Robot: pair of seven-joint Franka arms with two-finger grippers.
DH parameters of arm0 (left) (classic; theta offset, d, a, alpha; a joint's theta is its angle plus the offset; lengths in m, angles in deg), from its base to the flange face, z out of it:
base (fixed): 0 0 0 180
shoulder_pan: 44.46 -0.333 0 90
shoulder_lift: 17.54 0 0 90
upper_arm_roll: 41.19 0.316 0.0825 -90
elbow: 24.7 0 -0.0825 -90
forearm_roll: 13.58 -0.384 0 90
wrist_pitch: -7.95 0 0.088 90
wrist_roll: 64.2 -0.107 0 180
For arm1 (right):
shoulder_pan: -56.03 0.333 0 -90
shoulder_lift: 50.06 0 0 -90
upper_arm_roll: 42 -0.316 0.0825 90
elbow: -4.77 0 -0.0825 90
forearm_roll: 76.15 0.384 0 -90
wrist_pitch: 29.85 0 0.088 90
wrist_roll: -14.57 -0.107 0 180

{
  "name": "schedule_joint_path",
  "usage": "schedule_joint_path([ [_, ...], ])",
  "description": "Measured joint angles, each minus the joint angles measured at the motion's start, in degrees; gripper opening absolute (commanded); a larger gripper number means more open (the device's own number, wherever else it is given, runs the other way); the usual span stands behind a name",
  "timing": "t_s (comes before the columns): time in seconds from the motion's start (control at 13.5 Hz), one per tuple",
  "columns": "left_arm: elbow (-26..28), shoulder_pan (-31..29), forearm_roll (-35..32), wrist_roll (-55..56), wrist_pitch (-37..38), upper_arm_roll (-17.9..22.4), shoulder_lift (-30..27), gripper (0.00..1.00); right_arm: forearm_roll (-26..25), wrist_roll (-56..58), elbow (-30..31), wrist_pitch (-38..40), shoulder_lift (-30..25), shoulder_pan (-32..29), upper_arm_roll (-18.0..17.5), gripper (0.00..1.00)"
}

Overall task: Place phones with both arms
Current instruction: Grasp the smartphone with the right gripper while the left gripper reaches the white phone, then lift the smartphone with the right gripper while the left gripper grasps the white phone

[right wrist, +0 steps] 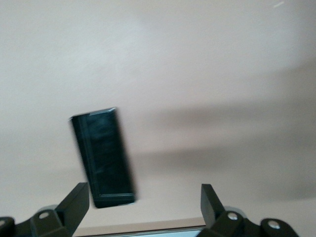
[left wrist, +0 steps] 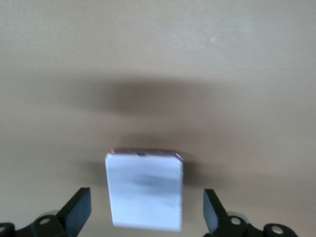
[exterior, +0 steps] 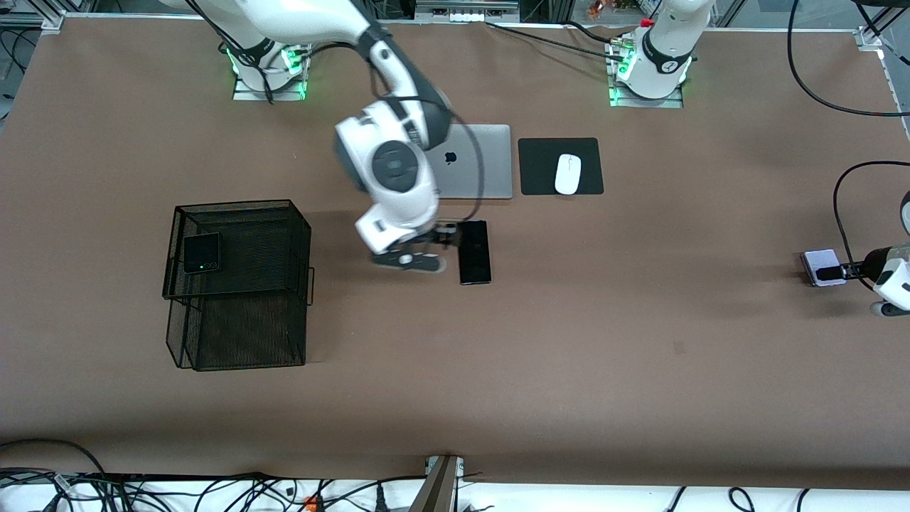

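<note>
The long slim black phone [exterior: 474, 251] lies on the table, nearer to the front camera than the laptop. My right gripper [exterior: 449, 239] is open high above the table, still to one side of the phone. In the right wrist view the black slab [right wrist: 102, 158] lies close to one finger [right wrist: 76, 202], apart from both. The pale lavender phone [exterior: 823, 267] lies at the left arm's end of the table. My left gripper [exterior: 836, 272] is open over it. In the left wrist view the lavender phone [left wrist: 144, 190] sits between the fingers [left wrist: 79, 210], untouched. The small black phone [exterior: 202, 253] rests on the mesh basket.
A black wire-mesh basket [exterior: 242, 341] stands toward the right arm's end. A silver laptop [exterior: 476, 162] lies closed beside a black mouse pad [exterior: 540, 167] with a white mouse [exterior: 567, 173]. The laptop's edge also shows in the right wrist view [right wrist: 148, 231].
</note>
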Motion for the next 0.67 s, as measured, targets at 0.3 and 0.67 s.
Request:
schedule_joint_path([
  [0.3, 3.2, -1.9, 0.0, -0.9, -4.6, -0.1, 1.7, 1.00, -1.6, -4.0, -4.5, -4.5, 8.0, 4.5, -1.3, 1.00],
  [0.67, 3.4, -2.2, 0.0, -1.1, -4.3, -0.6, 1.5, 0.25, -3.6, -4.5, -5.0, -8.8, 14.0, 5.7, -1.4, 1.00],
])
